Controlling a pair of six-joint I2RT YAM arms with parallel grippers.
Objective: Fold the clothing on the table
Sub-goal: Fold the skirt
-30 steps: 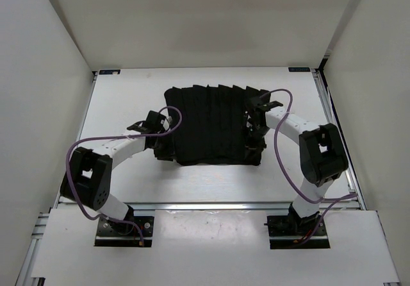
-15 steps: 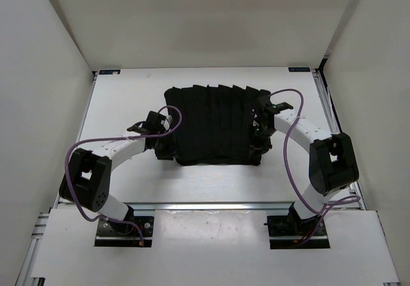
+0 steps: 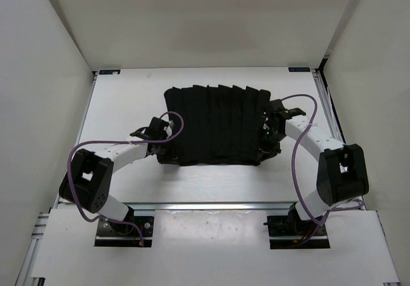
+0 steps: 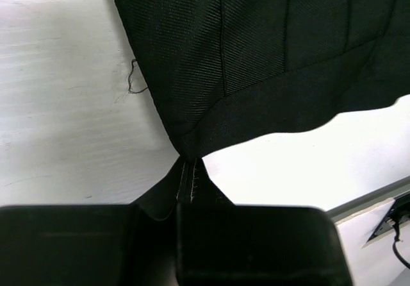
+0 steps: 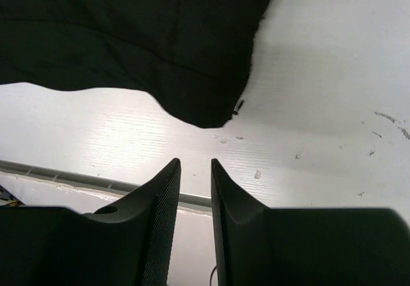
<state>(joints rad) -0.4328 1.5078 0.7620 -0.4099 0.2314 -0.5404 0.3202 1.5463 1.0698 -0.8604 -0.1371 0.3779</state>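
Note:
The clothing (image 3: 214, 124) is a black pleated garment lying spread on the white table (image 3: 125, 100). My left gripper (image 3: 161, 152) is at its near left corner. In the left wrist view the jaws are shut on that stitched corner of the clothing (image 4: 256, 55), pinched at the tips of the left gripper (image 4: 189, 165). My right gripper (image 3: 271, 149) sits just off the near right corner. In the right wrist view the right gripper (image 5: 195, 165) is open by a narrow gap with nothing in it, and the corner of the clothing (image 5: 128, 36) lies a little ahead of its fingertips.
An aluminium rail (image 5: 64, 174) runs along the table's near edge, just beyond the right fingertips. White walls enclose the table on three sides. A loose thread (image 4: 131, 81) hangs from the garment's left edge. Purple cables (image 3: 298, 151) loop over both arms.
The left gripper has closed on the garment's near left corner. The right arm has swung out to the right, and its gripper has come off the garment's right edge.

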